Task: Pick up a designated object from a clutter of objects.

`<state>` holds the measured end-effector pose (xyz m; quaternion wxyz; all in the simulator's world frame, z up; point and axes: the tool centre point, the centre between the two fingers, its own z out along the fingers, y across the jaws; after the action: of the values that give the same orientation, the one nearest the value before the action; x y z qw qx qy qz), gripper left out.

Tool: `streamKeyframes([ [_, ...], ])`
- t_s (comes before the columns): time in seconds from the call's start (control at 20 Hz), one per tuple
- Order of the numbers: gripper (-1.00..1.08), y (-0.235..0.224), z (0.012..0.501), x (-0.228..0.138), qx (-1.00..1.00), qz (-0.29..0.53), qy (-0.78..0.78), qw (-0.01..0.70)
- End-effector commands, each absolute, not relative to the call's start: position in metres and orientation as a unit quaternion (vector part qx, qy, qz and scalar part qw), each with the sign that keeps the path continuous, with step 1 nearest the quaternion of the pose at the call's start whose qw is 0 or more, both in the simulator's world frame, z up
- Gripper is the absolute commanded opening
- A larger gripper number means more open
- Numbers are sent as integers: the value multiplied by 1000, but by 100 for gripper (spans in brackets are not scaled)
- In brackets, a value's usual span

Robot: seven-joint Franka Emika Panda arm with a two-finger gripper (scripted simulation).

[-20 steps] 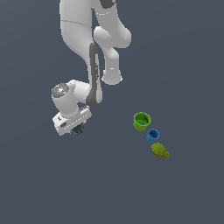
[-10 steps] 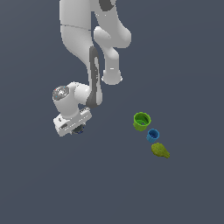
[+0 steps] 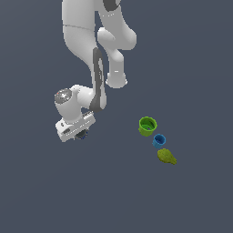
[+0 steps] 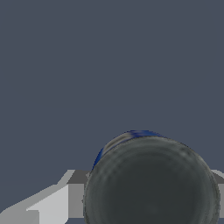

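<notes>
The dark grey-black cup-like object with a blue lower band (image 4: 151, 181) is in the lower right part of the wrist view, held between my fingers (image 4: 76, 197). In the exterior view it is a small dark shape (image 3: 82, 134) under the white hand, at the exterior view's left. My gripper (image 3: 81, 135) is shut on it and holds it above the floor, well apart from the clutter. The clutter lies at the exterior view's right: a bright green cup (image 3: 147, 126), a smaller blue cup (image 3: 159, 140) and an olive-green pear-like object (image 3: 166, 156).
The white arm (image 3: 98, 68) rises behind the gripper toward the top of the exterior view. The floor is plain dark grey (image 3: 113, 191).
The gripper with the dark object has stayed in about the same place. The green cup, blue cup and pear-like object have not moved.
</notes>
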<state>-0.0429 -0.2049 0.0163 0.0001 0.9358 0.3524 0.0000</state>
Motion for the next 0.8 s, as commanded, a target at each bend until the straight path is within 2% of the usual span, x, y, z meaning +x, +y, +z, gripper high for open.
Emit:
streamKeyframes([
  [0.0,-100,-204,21,-42,936,1,353,1],
  [0.35,-100,-201,54,-37,936,1,353,1],
  [0.75,-100,-193,122,-27,936,0,352,0],
])
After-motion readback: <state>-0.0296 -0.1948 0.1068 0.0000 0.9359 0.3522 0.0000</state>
